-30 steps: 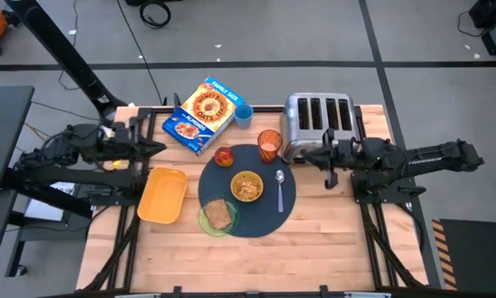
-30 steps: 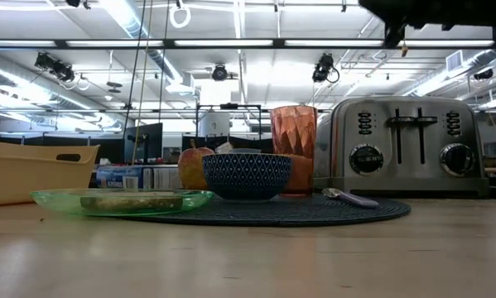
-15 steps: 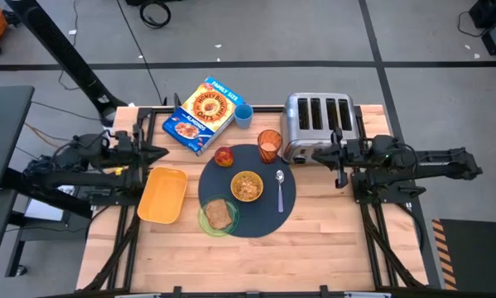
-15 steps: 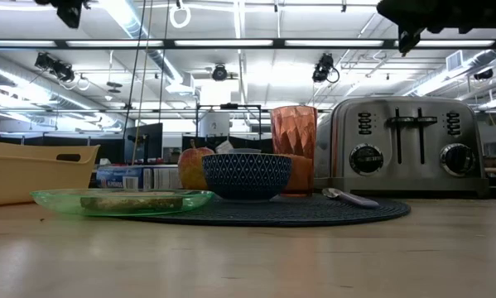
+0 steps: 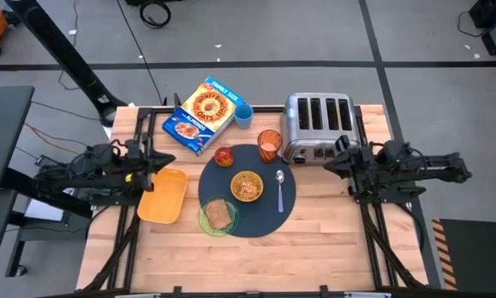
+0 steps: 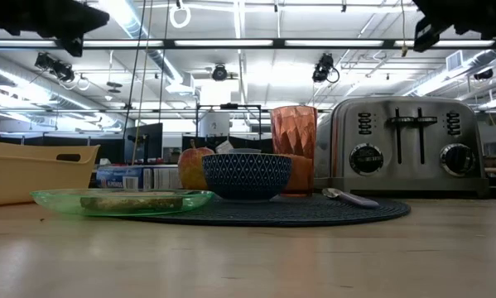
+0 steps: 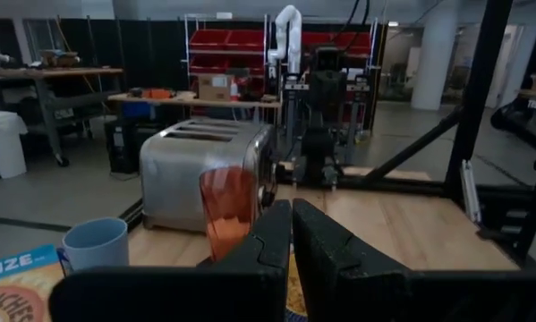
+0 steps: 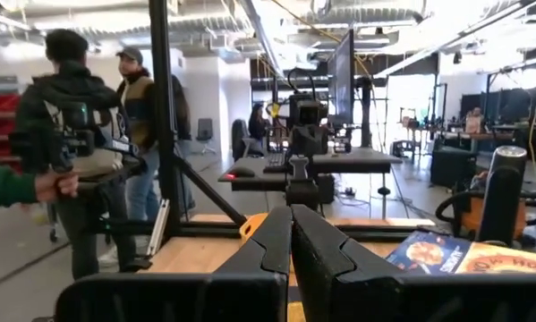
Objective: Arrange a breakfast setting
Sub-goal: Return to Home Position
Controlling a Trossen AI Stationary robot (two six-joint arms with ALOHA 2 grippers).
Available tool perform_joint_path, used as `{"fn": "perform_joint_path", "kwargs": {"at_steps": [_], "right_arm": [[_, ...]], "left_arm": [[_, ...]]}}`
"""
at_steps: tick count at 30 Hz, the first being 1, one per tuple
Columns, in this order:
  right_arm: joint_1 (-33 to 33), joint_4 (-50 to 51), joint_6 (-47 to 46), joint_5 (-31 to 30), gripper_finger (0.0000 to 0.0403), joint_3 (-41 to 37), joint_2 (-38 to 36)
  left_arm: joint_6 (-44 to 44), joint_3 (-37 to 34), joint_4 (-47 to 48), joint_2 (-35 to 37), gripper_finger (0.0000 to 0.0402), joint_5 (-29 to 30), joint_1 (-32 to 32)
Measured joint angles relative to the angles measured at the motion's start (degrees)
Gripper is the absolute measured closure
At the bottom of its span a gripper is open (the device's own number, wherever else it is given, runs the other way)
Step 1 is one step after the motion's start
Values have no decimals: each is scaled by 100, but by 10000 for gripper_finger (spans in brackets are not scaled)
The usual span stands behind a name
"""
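See dark blue-grey mat [image 5: 268, 217] at bench [image 5: 330, 240] centre. Find cereal bowl [image 5: 247, 186] mid-mat, metal spoon [image 5: 281, 189] just right of it, red apple [image 5: 223, 156] and orange-brown cup [image 5: 269, 146] at far edge. Note green plate [image 5: 204, 222] holding toast slice [image 5: 219, 213], overlapping near-left edge. Read left gripper [image 5: 158, 160] and right gripper [image 5: 330, 164] as closed, empty, raised either side of mat.

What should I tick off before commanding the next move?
1. Left gripper shut and empty: ok.
2. Right gripper shut and empty: ok.
3. Both grippers clear of the mat: ok.
4. Bowl, spoon, apple and cup on the mat: ok.
5. Toast lying on the plate: ok.
6. Gap between cup and toaster: cannot tell.
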State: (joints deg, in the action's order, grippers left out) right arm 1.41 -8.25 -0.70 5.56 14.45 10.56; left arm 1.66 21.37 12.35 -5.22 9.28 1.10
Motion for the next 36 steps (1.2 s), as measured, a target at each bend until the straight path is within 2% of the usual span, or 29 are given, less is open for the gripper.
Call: {"fn": "perform_joint_path", "kwargs": {"at_steps": [7,15,20,26,29,33,36], "right_arm": [[6,-795,-257,-105,385,-717,-411],[-35,-771,-482,-177,385,-1073,-534],[-48,-853,-689,-188,385,-1404,-677],[-46,-636,-617,-192,385,-1409,-769],[-46,-615,-524,-190,385,-1409,-766],[-46,-428,-421,-191,385,-1409,-766],[-46,-181,-429,-189,385,-1409,-760]], "left_arm": [[-233,-471,-387,12,379,-5,0],[-79,-1315,-1192,12,379,-4,0],[34,-1574,-1414,13,379,-50,-4],[-82,-2083,-2340,11,379,-161,-9],[-137,-2085,-2385,1,379,-252,-11],[-346,-2086,-2355,12,379,-746,-13],[-284,-2087,-2222,10,379,-761,-11]]}}
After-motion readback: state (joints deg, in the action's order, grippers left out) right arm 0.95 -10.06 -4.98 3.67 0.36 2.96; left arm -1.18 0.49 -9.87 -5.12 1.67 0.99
